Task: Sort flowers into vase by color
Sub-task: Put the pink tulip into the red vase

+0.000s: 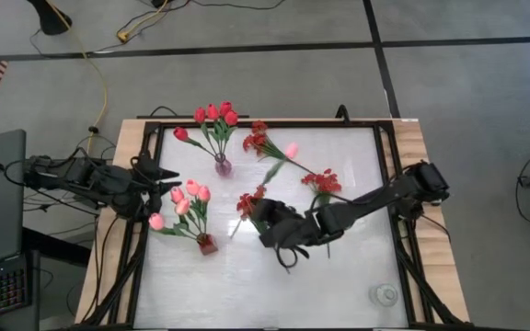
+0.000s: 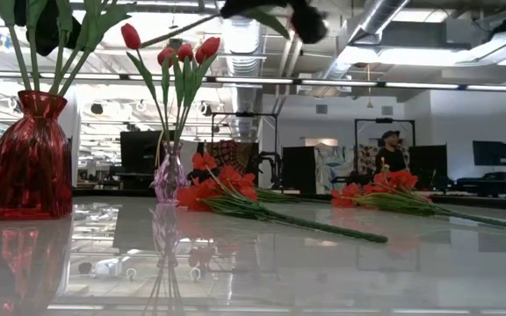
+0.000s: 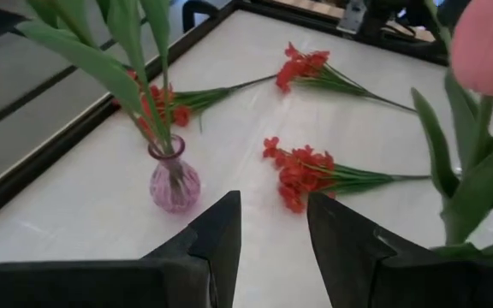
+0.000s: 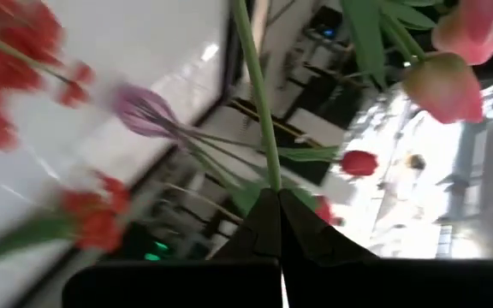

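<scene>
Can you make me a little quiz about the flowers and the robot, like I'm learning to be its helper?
1. True or false: the purple vase is empty.
2. Pick one. The right end effector is shut on: A) a green stem, B) a cup, C) nothing.
3. Fill the gap: the pink tulips stand in the ___ vase.

Key
1. False. It holds red tulips.
2. A.
3. Red: they stand in the red vase.
</scene>
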